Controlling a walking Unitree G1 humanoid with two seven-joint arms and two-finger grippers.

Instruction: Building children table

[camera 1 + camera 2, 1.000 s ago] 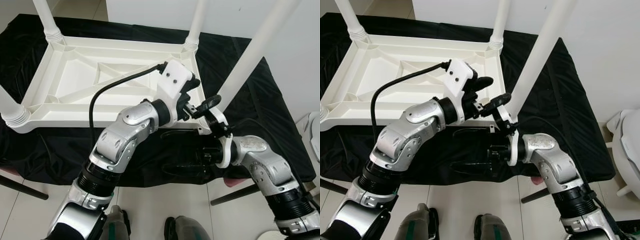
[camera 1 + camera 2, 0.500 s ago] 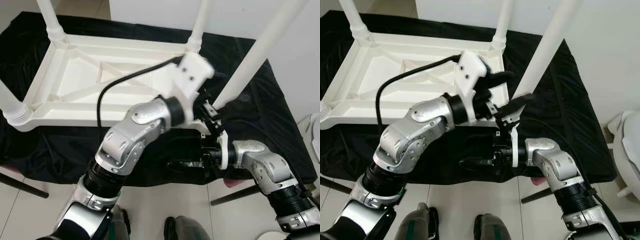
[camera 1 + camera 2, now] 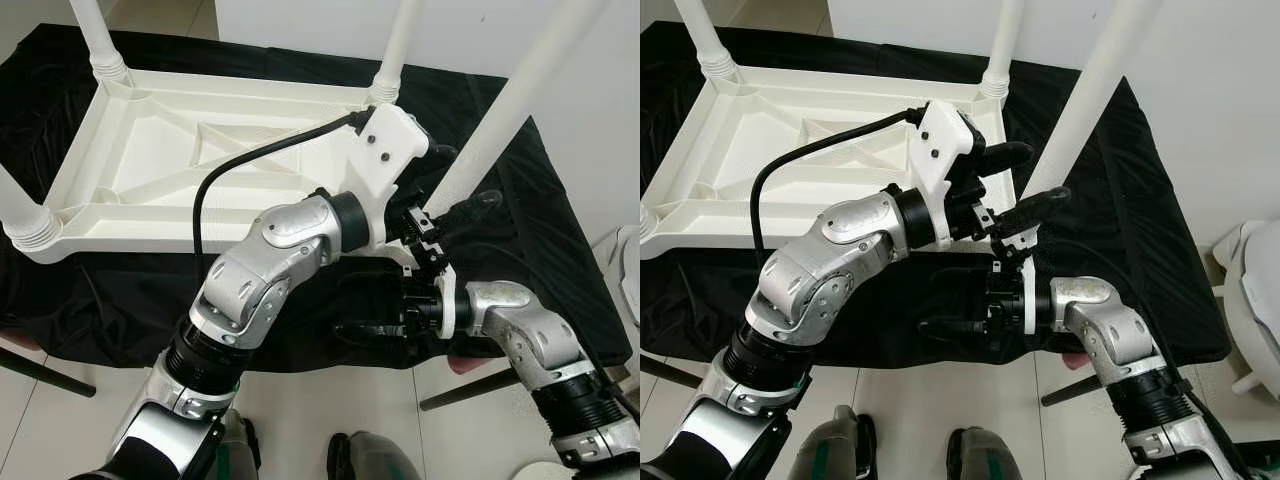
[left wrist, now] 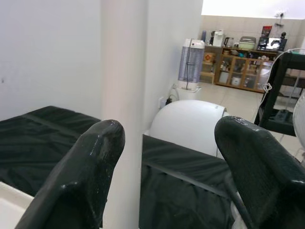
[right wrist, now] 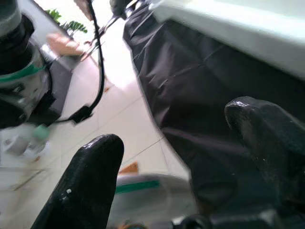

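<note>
A white children's table (image 3: 830, 150) lies upside down on a black cloth (image 3: 1110, 230), its ribbed underside facing up and its legs rising out of the picture. At the table's near right corner stands one slanted leg (image 3: 1090, 95). The left gripper (image 3: 1005, 170) is just beside that leg's lower end, one black finger (image 3: 1002, 155) stretched toward it. Just below, the right gripper (image 3: 1025, 215) points left in front of the table's near edge, its fingers parted. A black cable (image 3: 790, 165) arcs over the table's underside.
</note>
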